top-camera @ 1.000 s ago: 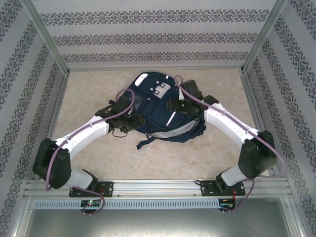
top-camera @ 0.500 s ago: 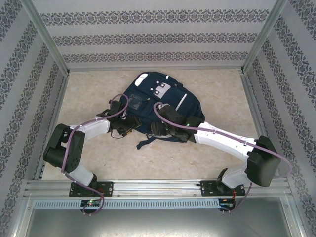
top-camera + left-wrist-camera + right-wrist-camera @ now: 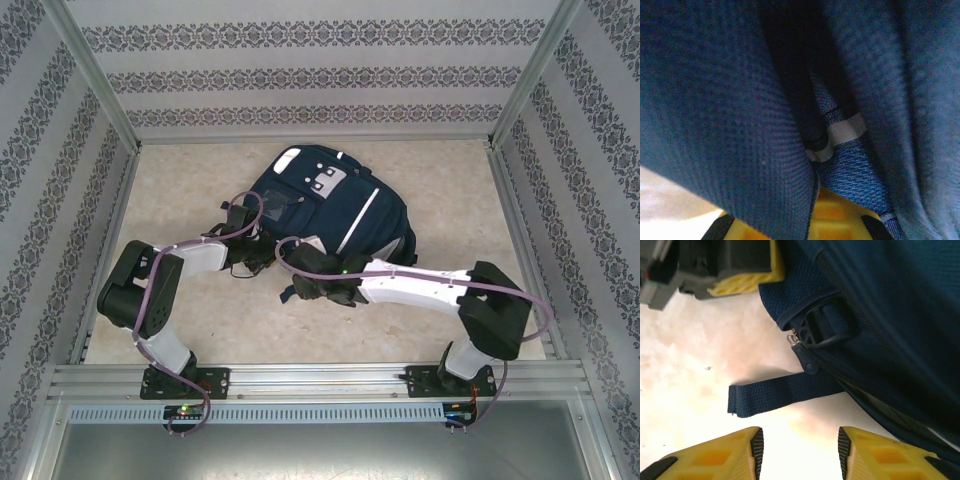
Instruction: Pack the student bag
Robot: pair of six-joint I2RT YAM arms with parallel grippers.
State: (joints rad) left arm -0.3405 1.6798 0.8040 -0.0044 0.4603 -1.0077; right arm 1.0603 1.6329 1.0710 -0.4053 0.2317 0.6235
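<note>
Fabric at the near-left edge of the student bag [image 3: 330,215], which lies toward the far middle of the table [image 3: 440,180], is clamped in the left gripper [image 3: 262,252], while the right gripper [image 3: 800,440] hangs with fingers apart beside its loose strap [image 3: 775,392].

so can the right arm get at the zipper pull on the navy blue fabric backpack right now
Probably yes: the open right gripper faces the zipper pull on the navy blue fabric backpack, with nothing between but a loose flat navy strap lying on the table.
</note>
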